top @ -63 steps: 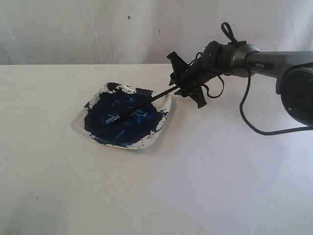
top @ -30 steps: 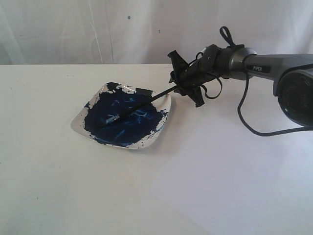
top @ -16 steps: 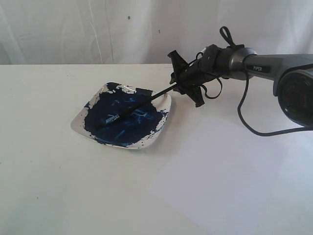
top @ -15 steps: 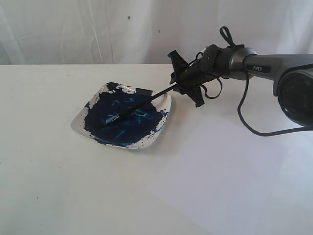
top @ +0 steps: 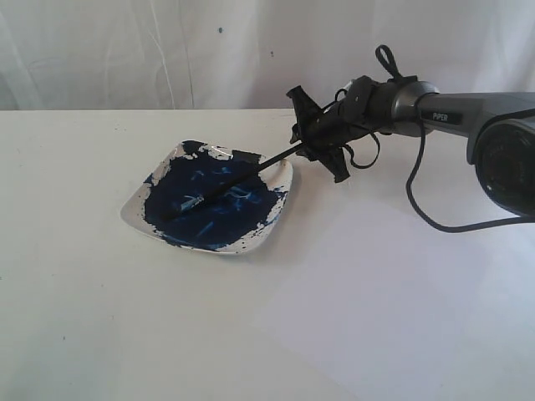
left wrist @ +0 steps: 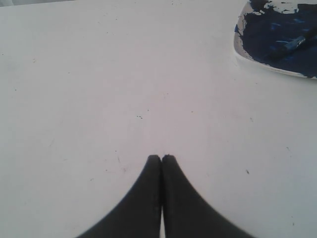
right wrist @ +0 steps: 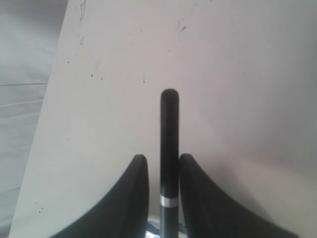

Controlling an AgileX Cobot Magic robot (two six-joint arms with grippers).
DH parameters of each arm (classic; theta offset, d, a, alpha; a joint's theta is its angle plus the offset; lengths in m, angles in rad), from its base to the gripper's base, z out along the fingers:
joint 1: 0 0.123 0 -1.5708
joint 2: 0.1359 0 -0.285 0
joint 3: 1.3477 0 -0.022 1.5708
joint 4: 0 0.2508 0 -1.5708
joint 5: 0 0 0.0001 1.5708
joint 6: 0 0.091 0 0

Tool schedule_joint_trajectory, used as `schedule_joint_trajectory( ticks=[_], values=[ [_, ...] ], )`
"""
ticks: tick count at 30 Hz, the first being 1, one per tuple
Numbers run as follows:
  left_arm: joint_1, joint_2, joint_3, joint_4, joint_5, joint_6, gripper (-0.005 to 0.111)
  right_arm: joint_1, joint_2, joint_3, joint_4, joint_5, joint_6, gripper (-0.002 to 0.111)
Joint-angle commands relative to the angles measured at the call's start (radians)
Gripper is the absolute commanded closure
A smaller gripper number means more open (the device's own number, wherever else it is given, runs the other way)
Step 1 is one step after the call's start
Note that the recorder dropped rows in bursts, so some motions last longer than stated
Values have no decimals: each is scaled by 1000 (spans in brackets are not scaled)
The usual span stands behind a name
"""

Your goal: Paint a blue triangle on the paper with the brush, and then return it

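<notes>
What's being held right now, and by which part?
The right gripper brackets the brush at its black handle's tail end, bristles in the paint dish; a sliver of gap shows, so a firm clamp can't be confirmed. The left gripper: shut, empty.

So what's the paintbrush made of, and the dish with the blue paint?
The paintbrush handle looks like smooth black painted wood or plastic; I can't tell which. Its silver band looks like metal. The dish looks like glazed white ceramic or hard plastic: its bare rim is smooth and shiny.
</notes>
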Motion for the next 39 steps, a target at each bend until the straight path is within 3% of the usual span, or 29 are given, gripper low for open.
schedule_joint_trajectory(
  ticks=[1, 8, 14, 39],
  values=[
    [-8, -4, 4, -6, -1, -4, 107, -2, 0, -4, -3, -14, -13, 87],
    [-8, -4, 4, -6, -1, -4, 107, -2, 0, -4, -4, -16, -13, 86],
    [-8, -4, 4, -6, -1, -4, 107, -2, 0, -4, -4, -16, -13, 74],
    [-8, -4, 4, -6, -1, -4, 107, -2, 6, -4, -4, -30, -13, 74]
  ],
)
